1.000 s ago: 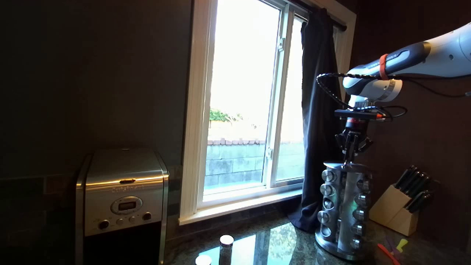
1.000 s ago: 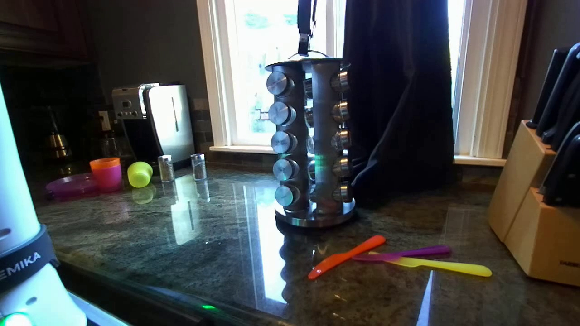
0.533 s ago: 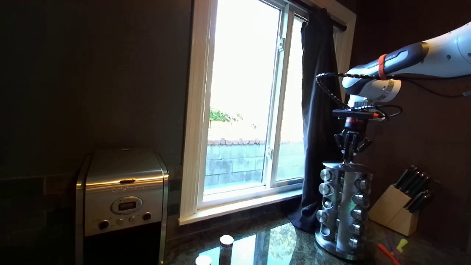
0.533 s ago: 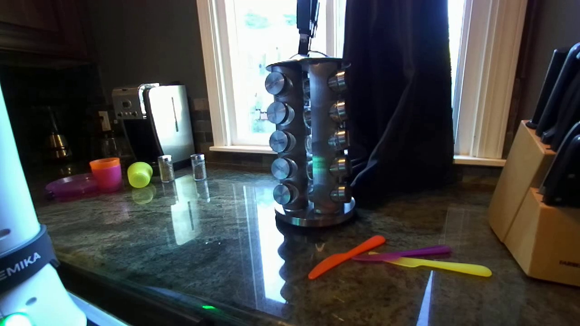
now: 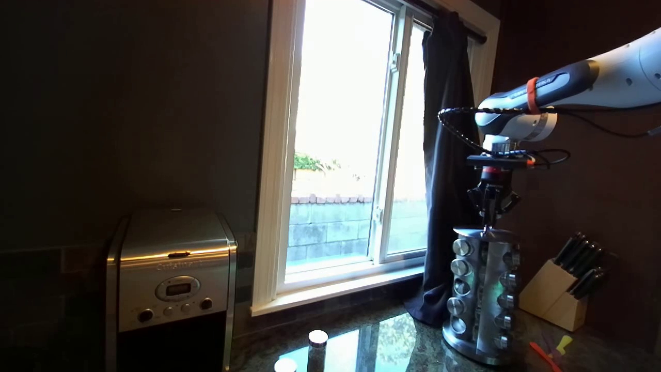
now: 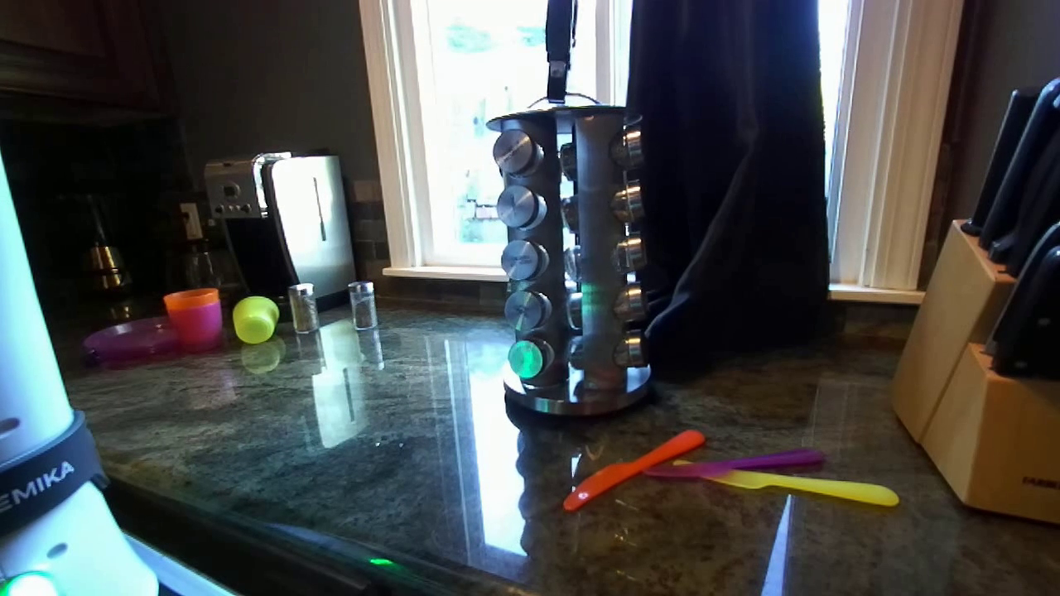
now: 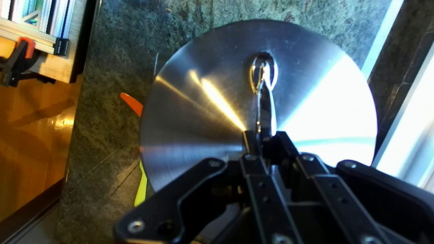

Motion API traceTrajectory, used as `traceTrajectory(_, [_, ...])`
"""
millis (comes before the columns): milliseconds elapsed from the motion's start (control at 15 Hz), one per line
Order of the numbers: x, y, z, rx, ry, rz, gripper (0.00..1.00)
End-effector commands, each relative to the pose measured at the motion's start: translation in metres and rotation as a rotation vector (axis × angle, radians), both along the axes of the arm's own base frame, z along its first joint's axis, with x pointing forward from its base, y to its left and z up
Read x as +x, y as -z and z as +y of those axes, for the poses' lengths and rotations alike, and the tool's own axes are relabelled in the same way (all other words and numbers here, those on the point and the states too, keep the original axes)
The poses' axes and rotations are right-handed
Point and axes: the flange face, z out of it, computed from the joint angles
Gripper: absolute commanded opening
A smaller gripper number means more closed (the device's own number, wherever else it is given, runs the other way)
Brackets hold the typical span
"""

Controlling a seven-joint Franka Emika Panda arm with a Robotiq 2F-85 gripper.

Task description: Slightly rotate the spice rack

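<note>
The spice rack (image 6: pixel 598 248) is a tall silver carousel of jars with shiny lids. It stands upright on the counter and shows in both exterior views (image 5: pixel 490 305). In the wrist view I look down on its round metal top (image 7: pixel 190 118), with a thin chrome loop handle (image 7: pixel 266 110) across it. My gripper (image 7: pixel 265 137) comes from above, its fingertips close on both sides of the handle. It is shut on the handle. The gripper also shows over the rack's top in both exterior views (image 5: pixel 487 223) (image 6: pixel 557 93). The near end of the handle is hidden behind my fingers.
A wooden knife block (image 6: pixel 952 397) stands beside the rack. Orange (image 6: pixel 633 470), purple (image 6: pixel 762 461) and yellow (image 6: pixel 811 487) plastic knives lie in front of it. A dark curtain (image 5: pixel 446 155) hangs close behind. Two shakers (image 6: pixel 363 306) and a coffee maker (image 5: pixel 175 268) stand farther off.
The rack turned slightly one way by half a second ago, then back the other way; its front lids now sit farther right. My gripper turned with it, staying on the handle.
</note>
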Motion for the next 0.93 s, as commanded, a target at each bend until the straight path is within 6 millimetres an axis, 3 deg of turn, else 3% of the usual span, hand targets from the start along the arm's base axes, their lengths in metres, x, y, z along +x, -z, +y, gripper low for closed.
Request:
traceTrajectory(0, [0.006,0.004,0.003,-0.033,-0.055,-0.005,0.05])
traceTrajectory(67, [0.005,0.004,0.003,-0.035,-0.058,-0.002,0.43])
traceTrajectory(200, [0.006,0.005,0.003,-0.038,-0.064,0.001,0.51])
traceTrajectory(600, [-0.004,-0.010,0.028,-0.120,-0.134,-0.019,0.97])
traceTrajectory(867, [-0.029,-0.026,0.075,-0.193,-0.356,0.003,1.00])
